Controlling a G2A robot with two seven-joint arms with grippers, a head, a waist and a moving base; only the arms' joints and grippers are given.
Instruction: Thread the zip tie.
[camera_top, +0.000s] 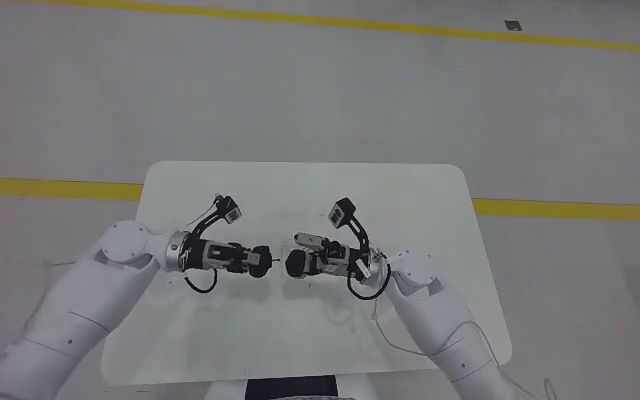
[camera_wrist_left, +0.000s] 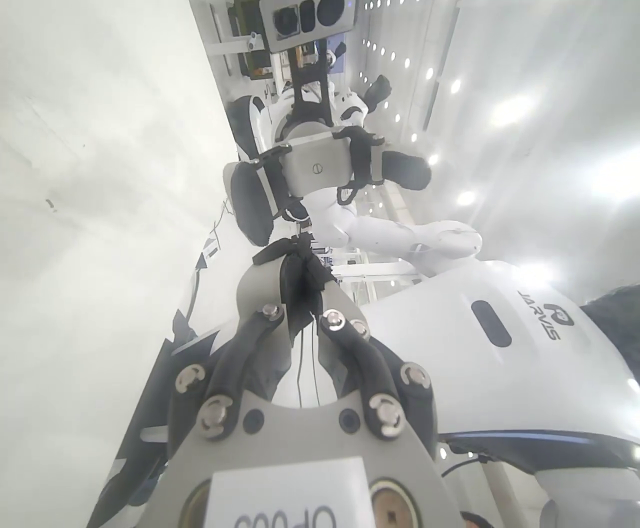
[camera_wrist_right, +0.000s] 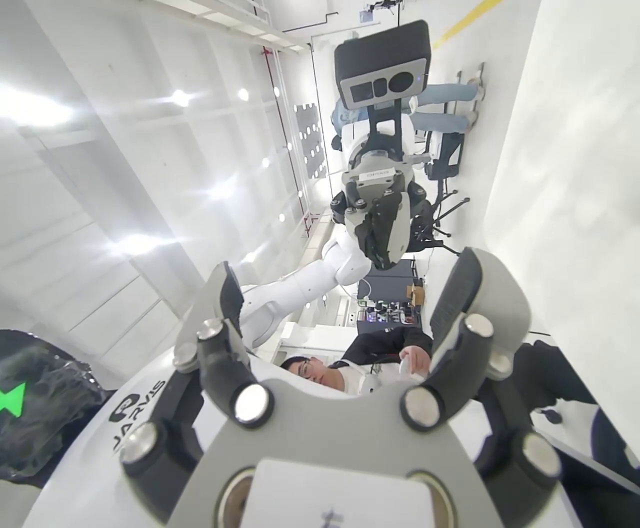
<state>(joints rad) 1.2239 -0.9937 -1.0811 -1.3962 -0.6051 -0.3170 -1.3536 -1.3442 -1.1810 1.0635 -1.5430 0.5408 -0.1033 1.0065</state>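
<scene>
Both arms hover over the white table (camera_top: 300, 190), their grippers tip to tip with a small gap between. My left gripper (camera_wrist_left: 302, 280) is shut, its black pads pressed together on a thin black zip tie (camera_wrist_left: 300, 360), whose strands run back between the fingers toward the palm. The top view shows this gripper (camera_top: 262, 262) left of centre, and it faces the right wrist camera (camera_wrist_right: 382, 250). My right gripper (camera_wrist_right: 345, 295) is open with nothing between its wide-apart fingers (camera_wrist_right: 225, 300); it sits just right of centre (camera_top: 296, 263) and directly opposite the left one (camera_wrist_left: 325, 187).
The tabletop around and under the arms is bare white. Grey floor with yellow lines (camera_top: 560, 208) surrounds the table.
</scene>
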